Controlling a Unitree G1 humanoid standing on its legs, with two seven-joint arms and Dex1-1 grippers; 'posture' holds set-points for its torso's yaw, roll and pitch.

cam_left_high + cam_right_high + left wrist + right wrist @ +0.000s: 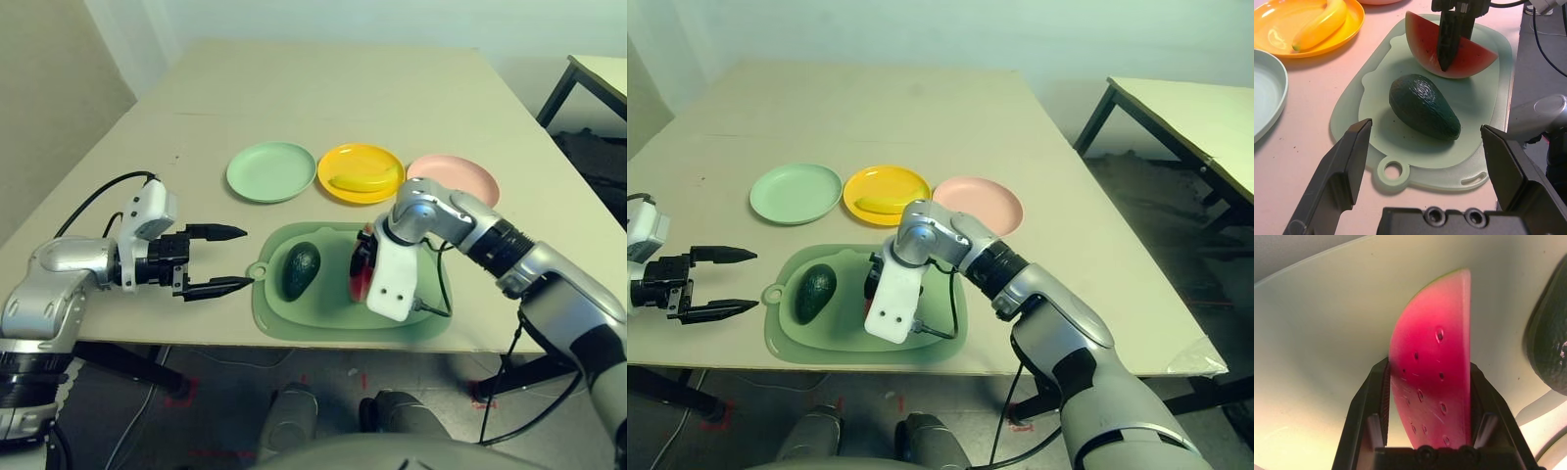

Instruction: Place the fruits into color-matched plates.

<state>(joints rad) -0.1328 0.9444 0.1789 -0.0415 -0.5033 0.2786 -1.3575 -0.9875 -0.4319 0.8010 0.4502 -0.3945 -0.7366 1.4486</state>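
A wide pale desk (323,88) stretches in front of me. On its near side lies a large green mat (333,318) with rounded corners and a small hanging hole. Beyond the mat, three round plates of equal size sit in a row: a mint green plate (270,171) on the left, a bright yellow plate (361,172) in the middle, a pale pink plate (460,174) on the right, partly behind my right arm. A curved yellow banana (355,181) lies in the yellow plate.

On the mat, my right tool (1430,416) points steeply down and pinches a watermelon wedge (1435,367) between its two black fingers. The wedge stands on edge, with red flesh dotted with dark seed dimples and a thin green rind along its curved back. Just to its left on the mat lies a dark green avocado (300,269), oval with a pebbled skin.

My left tool (217,259) hovers beside the mat's left edge, spread wide, holding nothing.
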